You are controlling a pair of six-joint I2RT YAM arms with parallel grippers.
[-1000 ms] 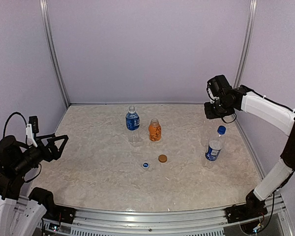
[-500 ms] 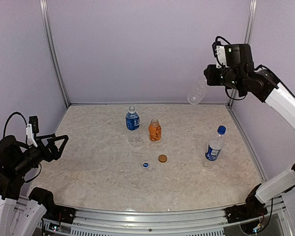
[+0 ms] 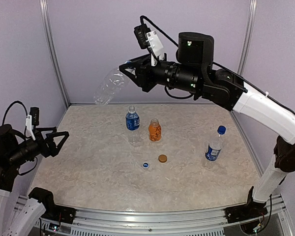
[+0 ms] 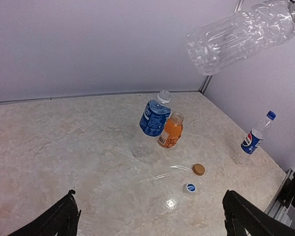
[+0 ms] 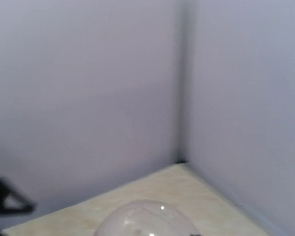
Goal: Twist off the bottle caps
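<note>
Unlabelled clear bottle [image 3: 109, 87] high in air over table's rear left, tilted, base pointing down-left, neck end clamped in right gripper [image 3: 133, 70]. On table [image 3: 88, 167]: uncapped blue-label bottle [image 3: 132, 121] just beside orange bottle [image 3: 155, 131]; capped blue-label bottle [image 3: 214, 144] well apart at right. Brown cap [image 3: 162, 158] and white-blue cap [image 3: 146, 165] lie loose nearer front. Left gripper [image 3: 56, 143] low at left edge, fingers spread, holding nothing.

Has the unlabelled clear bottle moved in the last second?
Yes. The right gripper has swung the unlabelled bottle up and left, from the right side to left of the uncapped blue-label bottle.
</note>
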